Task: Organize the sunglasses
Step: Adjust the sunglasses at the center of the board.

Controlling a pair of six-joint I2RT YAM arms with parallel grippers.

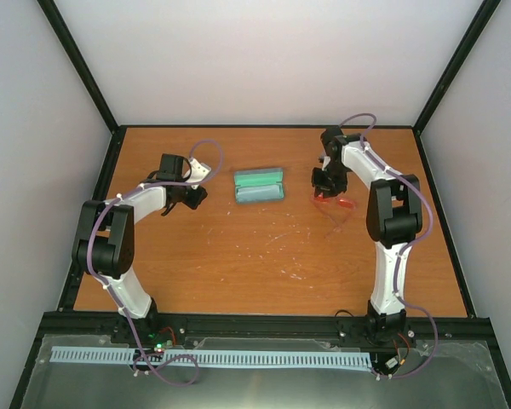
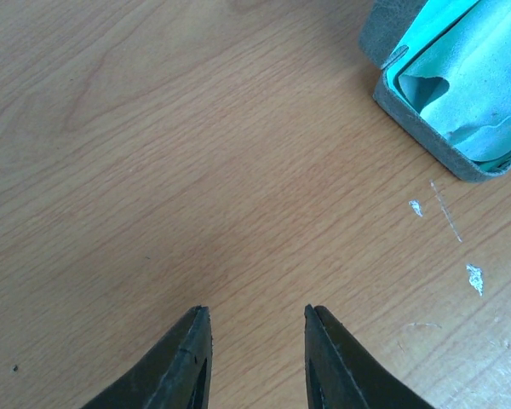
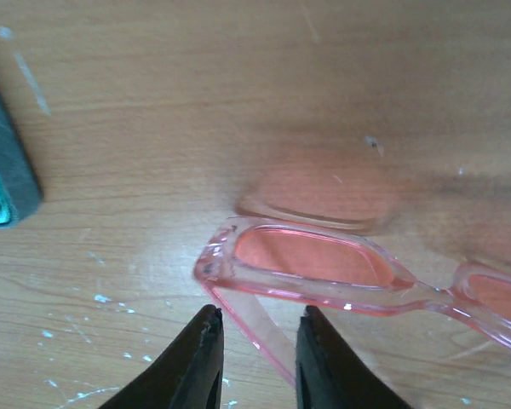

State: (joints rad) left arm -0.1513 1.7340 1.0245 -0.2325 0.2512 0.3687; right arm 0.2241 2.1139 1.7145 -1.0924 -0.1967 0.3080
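The pink translucent sunglasses (image 1: 339, 204) are at the right of the table, under my right gripper (image 1: 326, 183). In the right wrist view one lens and frame (image 3: 307, 256) sit tilted above their shadow on the wood. A temple arm (image 3: 264, 328) runs between the fingers, and my right gripper (image 3: 258, 315) is opening. The blue-grey case (image 1: 259, 185) lies open at mid-table with a pale blue cloth (image 2: 468, 77) inside. My left gripper (image 1: 187, 198) is open and empty over bare wood, left of the case (image 2: 460, 85); in its wrist view the gripper (image 2: 257, 315) holds nothing.
The case's corner (image 3: 0, 183) shows at the left edge of the right wrist view. White scuff marks (image 1: 294, 273) dot the wood nearer the front. Black frame rails (image 1: 111, 162) and white walls border the table on three sides.
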